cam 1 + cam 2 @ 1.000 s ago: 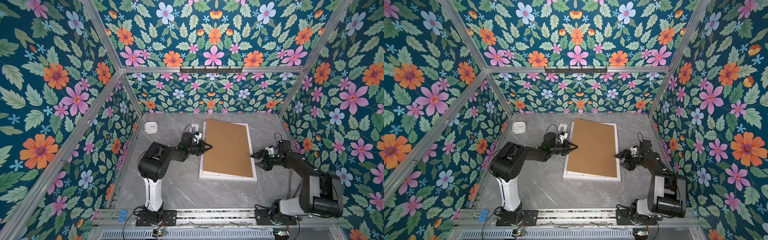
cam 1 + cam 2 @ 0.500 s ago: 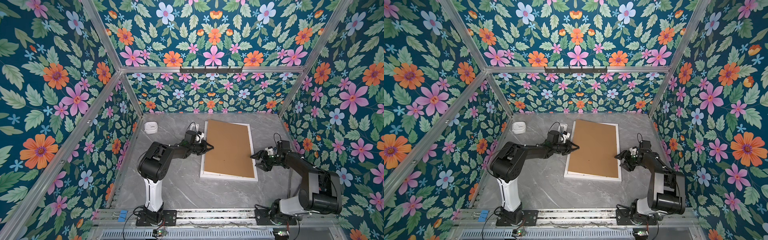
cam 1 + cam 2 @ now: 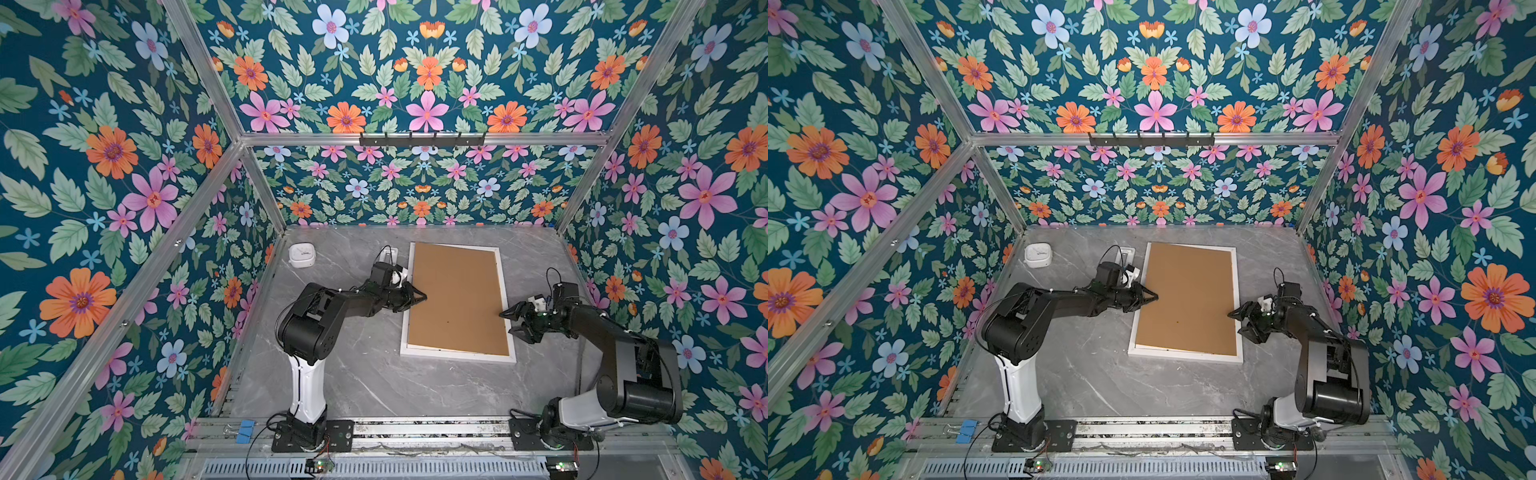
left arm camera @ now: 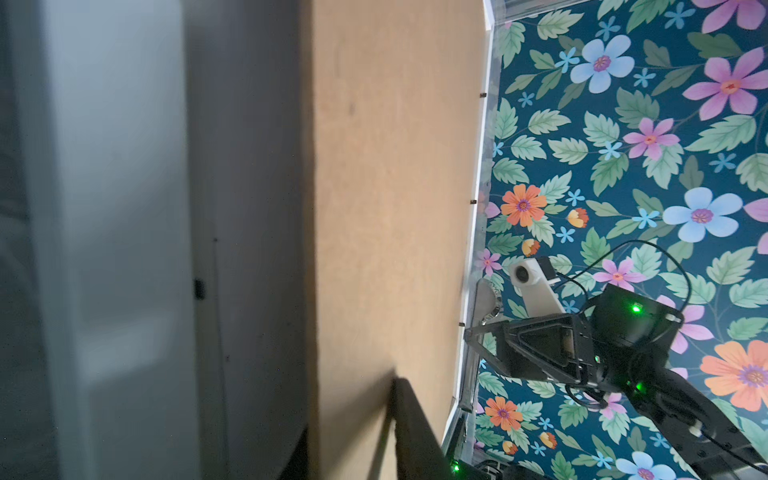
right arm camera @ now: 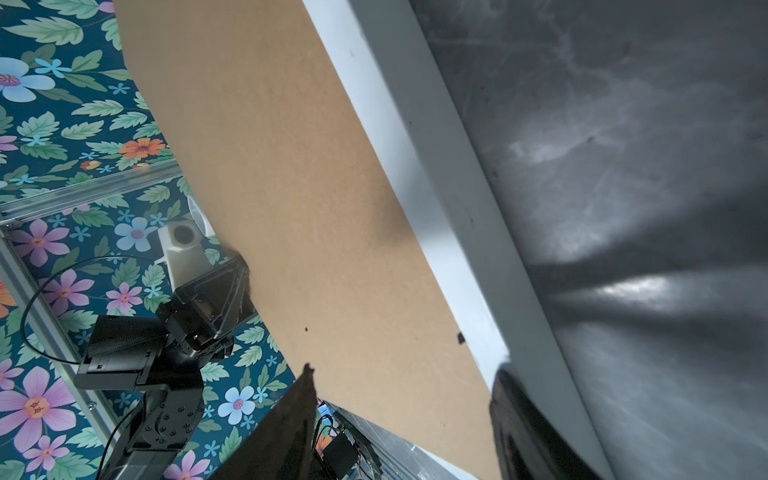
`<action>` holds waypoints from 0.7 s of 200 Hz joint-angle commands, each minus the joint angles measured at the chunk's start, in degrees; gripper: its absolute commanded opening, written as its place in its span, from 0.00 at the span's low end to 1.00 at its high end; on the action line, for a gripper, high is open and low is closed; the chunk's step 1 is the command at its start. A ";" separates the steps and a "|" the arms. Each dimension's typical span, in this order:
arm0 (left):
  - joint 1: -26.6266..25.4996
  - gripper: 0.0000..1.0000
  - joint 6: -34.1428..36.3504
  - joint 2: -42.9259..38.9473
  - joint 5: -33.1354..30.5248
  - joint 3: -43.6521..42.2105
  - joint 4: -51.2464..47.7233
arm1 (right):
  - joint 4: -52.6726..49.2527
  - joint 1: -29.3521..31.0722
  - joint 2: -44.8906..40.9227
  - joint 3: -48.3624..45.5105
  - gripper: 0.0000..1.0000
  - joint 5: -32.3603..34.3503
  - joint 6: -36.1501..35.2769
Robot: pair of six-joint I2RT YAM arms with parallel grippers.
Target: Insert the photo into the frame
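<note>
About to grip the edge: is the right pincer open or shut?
Open: the right pincer's black fingers stand apart, straddling the large white rectangular picture frame's rim.

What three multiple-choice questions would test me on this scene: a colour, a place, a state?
1. What colour is the board lying on the frame? A. green B. black C. brown
2. Where is the small white box? A. on the board B. far left corner of the table C. on the frame
3. How does the right gripper stand? A. jaws apart B. jaws shut C. out of view
Answers: 1 C, plain brown in both top views; 2 B, beside the far left walls; 3 A, its two tips stand clearly apart.
</note>
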 commanded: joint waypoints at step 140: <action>-1.27 0.46 9.90 -0.97 -9.58 6.90 -22.45 | -1.01 0.08 -0.09 0.36 0.67 0.54 -1.42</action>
